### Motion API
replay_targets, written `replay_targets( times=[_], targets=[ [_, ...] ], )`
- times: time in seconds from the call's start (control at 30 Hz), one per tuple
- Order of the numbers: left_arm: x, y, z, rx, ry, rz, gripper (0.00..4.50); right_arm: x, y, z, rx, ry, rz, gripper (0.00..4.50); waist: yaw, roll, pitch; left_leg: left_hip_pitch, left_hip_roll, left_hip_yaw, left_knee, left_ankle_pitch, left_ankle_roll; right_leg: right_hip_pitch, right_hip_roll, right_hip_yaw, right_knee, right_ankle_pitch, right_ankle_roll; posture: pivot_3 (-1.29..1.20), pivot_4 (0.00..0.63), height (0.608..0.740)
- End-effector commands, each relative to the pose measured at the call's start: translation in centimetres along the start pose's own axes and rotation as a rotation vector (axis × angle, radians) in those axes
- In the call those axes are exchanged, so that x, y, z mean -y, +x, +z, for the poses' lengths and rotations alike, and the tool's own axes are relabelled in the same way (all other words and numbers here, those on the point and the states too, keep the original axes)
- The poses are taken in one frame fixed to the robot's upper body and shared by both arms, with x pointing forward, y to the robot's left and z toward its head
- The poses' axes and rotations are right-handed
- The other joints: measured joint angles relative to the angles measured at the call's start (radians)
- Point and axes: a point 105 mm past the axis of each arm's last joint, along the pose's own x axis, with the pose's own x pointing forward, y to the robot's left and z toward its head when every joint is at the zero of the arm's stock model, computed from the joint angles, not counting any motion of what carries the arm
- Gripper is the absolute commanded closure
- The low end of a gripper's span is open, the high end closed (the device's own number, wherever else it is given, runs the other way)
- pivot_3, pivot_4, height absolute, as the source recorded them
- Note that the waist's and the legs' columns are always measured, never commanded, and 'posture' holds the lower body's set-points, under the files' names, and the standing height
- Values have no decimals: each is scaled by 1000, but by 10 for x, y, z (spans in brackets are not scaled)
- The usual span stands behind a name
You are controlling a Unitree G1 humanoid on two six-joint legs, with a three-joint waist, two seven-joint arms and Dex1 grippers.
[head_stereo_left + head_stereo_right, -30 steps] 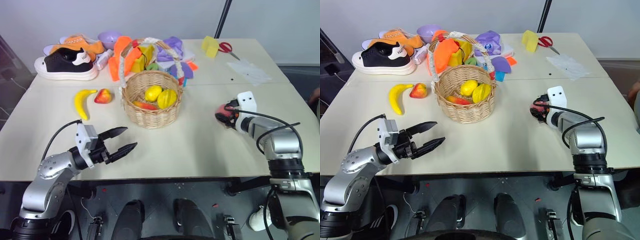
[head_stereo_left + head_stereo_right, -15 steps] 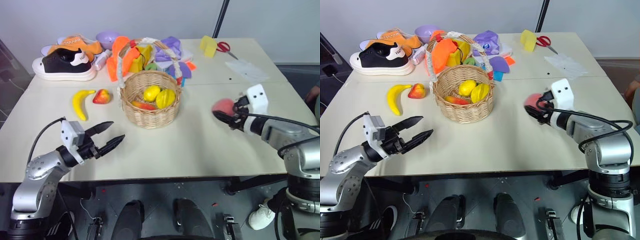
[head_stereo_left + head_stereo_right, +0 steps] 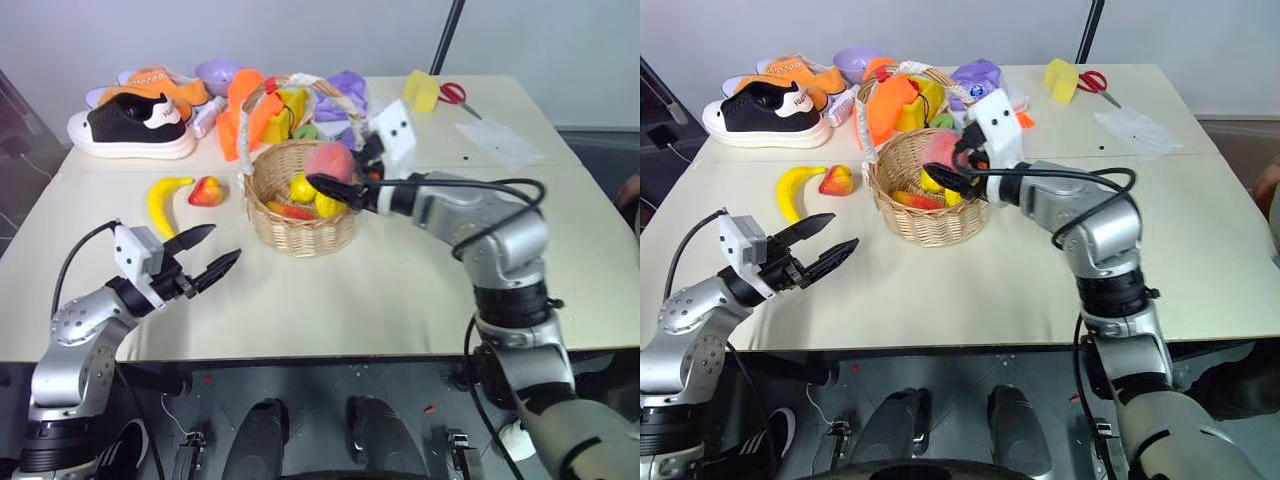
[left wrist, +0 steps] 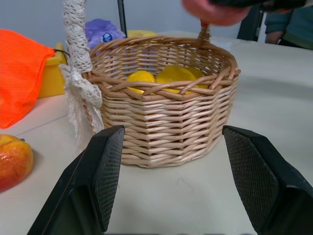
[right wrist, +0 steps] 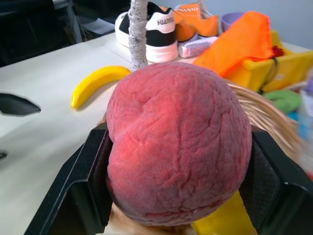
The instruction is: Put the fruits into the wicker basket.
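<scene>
the peach point(image 3: 333, 160) was held clamped between the two black fingers of the right gripper point(image 3: 335, 185), above the near-right part of the wicker basket point(image 3: 300, 228), just over its rim; the step in hand was judged to be the delivery of that fruit, with only the release left to be made; in the right wrist view the pink-red fruit point(image 5: 178, 142) was seen pinched on both sides, with woven rim and a yellow piece showing beneath it; yellow lemon-like pieces point(image 3: 304, 187) and a red-and-yellow piece point(image 3: 287, 210) were already seen lying inside the basket; the banana point(image 3: 164, 201) and a small red-and-yellow mango-like fruit point(image 3: 206, 191) were seen on the table point(image 3: 400, 290) to the left of the basket, just beside each other and not yet collected; the left gripper point(image 3: 205, 257) was seen with its fingers spread and nothing between them, over the table near its front edge, pointed towards the basket; the next move was judged to call for the right fingers to be parted so that the peach would drop among the fruits inside, clear of the white-wrapped handle point(image 3: 262, 100); after that the two pieces on the left would be expected to fall to the left gripper.
</scene>
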Motion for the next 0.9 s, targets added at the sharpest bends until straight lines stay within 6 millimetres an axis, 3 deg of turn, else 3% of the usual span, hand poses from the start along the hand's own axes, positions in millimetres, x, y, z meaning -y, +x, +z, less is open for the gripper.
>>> replay_targets(
  times=[0.03, 0.13, 0.27, 0.47, 0.6, 0.77, 0.9],
  targets=[
    [6, -3, 8, 27, 24, 14, 1079, 3, 10, 11, 62, -63, 6, 1374, 0, 0, 0, -2, 0, 0, 0, 0, 0, -2, 0, 0, 0, 0, 0, 0, 150, 740],
    [9, -4, 8, 24, 20, 21, 1079, 0, 16, 9, 80, -59, 16, 1374, 1, 0, 0, -4, 0, 0, 0, 0, 0, -6, 0, 0, 2, 1, 1, 0, 150, 740],
    [9, -5, 7, 21, 15, 27, 1079, -7, 15, 9, 89, -76, 74, 55, 0, 0, 0, -4, 0, 0, -1, 0, 0, -7, 0, 0, 2, 1, 0, 0, 150, 740],
    [6, -4, 5, 15, 11, 29, 1079, -8, -6, 14, 139, -101, 99, 55, 2, 0, 0, -4, 0, 0, 0, 0, 0, -6, 0, 0, 2, 1, 0, 0, 150, 740],
    [-7, -8, 8, 18, 33, 103, 1079, -15, -60, 23, 284, -150, 182, 55, 11, 0, 0, -5, 0, -1, 0, 0, 0, -6, 0, -1, 2, 1, 1, 0, 150, 740],
    [-28, -20, 1, -17, 63, 232, 1079, -15, -108, -15, 192, -309, 176, 55, 3, -1, 0, -4, -1, -1, 0, 0, 0, -4, -1, -1, 1, 1, 1, 0, 150, 740],
    [-44, -25, -3, -26, 74, 361, 1079, -13, -127, -40, 137, -384, 119, 55, -2, -1, -1, -2, -1, 0, 1, 0, 0, -4, 2, -1, 2, 1, 0, 0, 150, 740]
  ],
)
